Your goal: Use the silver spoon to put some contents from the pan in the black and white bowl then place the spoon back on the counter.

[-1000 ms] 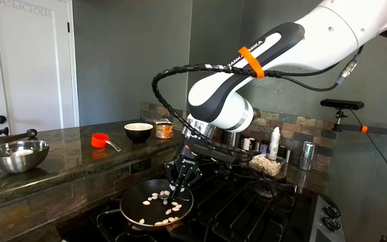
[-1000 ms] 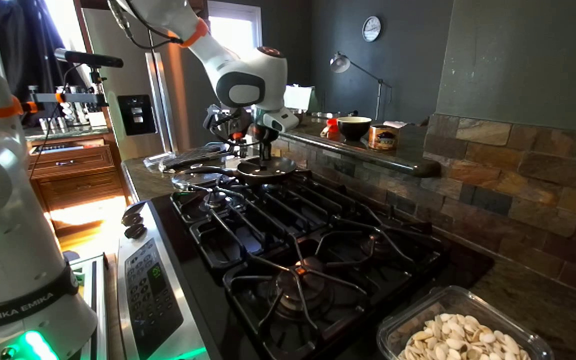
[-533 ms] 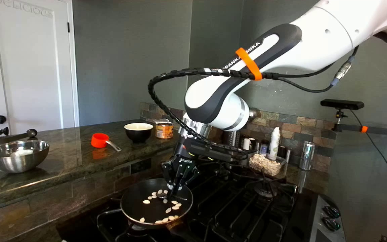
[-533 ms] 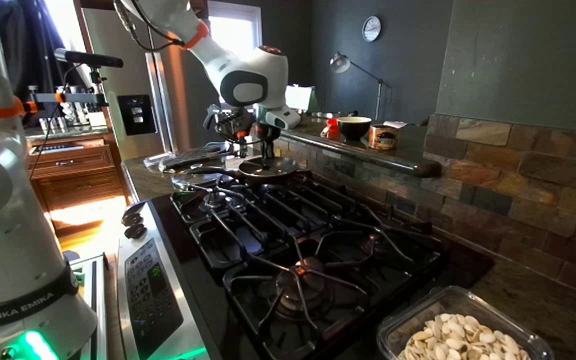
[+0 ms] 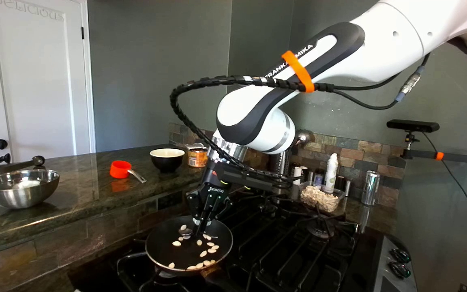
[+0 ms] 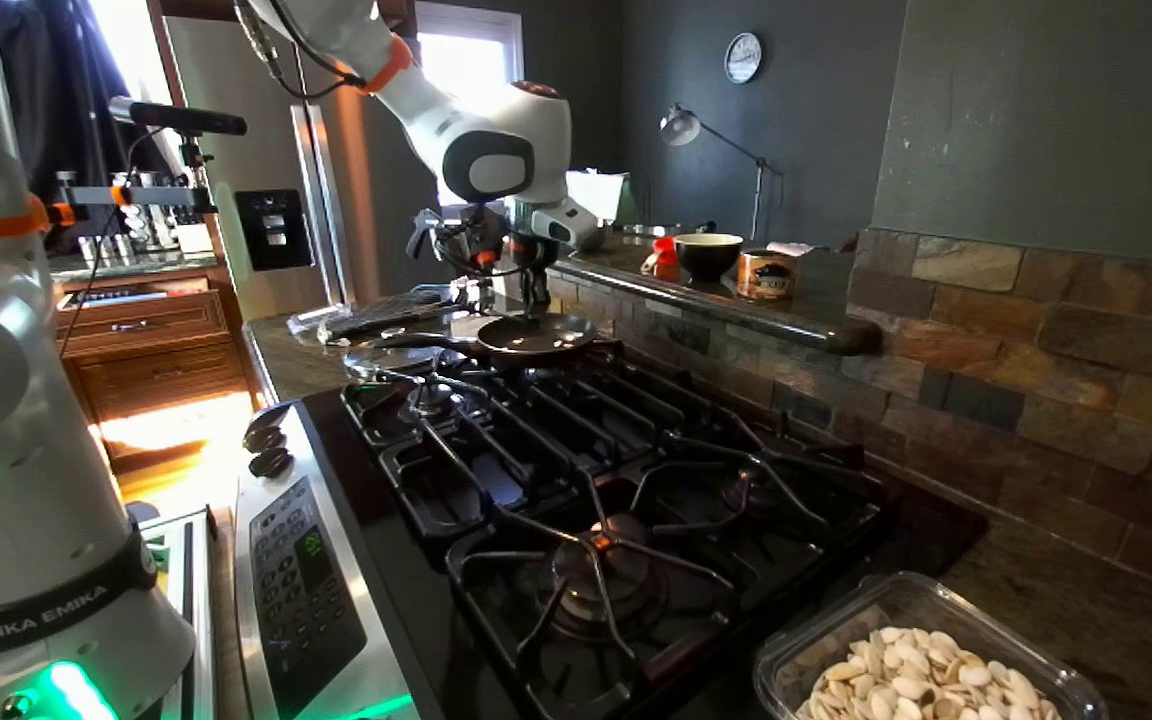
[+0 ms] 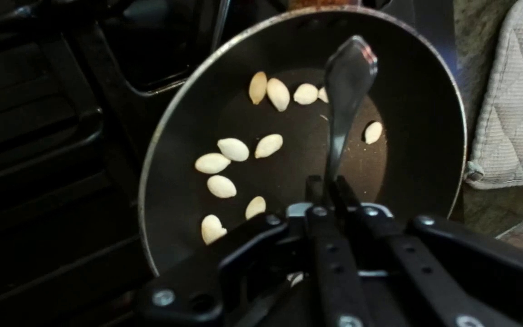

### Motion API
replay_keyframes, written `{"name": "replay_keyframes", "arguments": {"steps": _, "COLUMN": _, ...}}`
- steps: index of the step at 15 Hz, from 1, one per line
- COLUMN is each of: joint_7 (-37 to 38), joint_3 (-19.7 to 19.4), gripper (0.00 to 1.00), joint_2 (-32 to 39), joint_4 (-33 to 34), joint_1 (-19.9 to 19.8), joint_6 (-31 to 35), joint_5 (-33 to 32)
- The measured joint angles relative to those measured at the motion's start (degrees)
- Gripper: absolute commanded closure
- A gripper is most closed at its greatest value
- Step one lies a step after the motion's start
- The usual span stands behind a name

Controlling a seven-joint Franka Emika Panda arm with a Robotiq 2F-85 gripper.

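Both fingers [image 7: 314, 190] are pinched together as far as thin metal allows, and they have hold of the silver spoon [image 7: 341, 113] across the slim neck of its handle, short of the broad end. In an exterior view the scoop [image 5: 185, 232] shows inside the black pan [image 5: 164, 249], among the pale seeds [image 7: 233, 149]; whether it touches the pan floor, or carries a seed, I cannot tell. At least 10 seeds show in the wrist view, loose and scattered. The black and white bowl [image 5: 167, 160] stands upright on the counter [image 5: 75, 174], above the level of the pan, with a can [image 6: 766, 275] just beside it.

This looks like the scooping step, with tipping-out and the spoon's return yet to do. I judge the spoon light and stiff, so its weight should cause no trouble; its smooth, narrow neck is the weaker point, since it could roll or swivel in so small a bite if the lip pushes against the pan. A hold on the broad flat of the handle would probably resist twisting better. The seeds seem light and slick, apt to skid or slide off, so a level push and slow lift suit them.
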Motion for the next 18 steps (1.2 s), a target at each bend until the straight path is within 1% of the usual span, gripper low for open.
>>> {"name": "replay_keyframes", "arguments": {"steps": 10, "joint_7": -1.4, "joint_3": 0.97, "gripper": 0.98, "joint_2": 0.42, "joint_4": 2.54, "joint_1": 0.15, "joint_6": -6.73, "joint_5": 0.27}}
{"name": "replay_keyframes", "arguments": {"steps": 18, "joint_7": -1.51, "joint_3": 0.84, "gripper": 0.98, "joint_2": 2.43, "joint_4": 3.1, "joint_1": -0.24, "joint_6": -7.64, "joint_5": 0.37}}
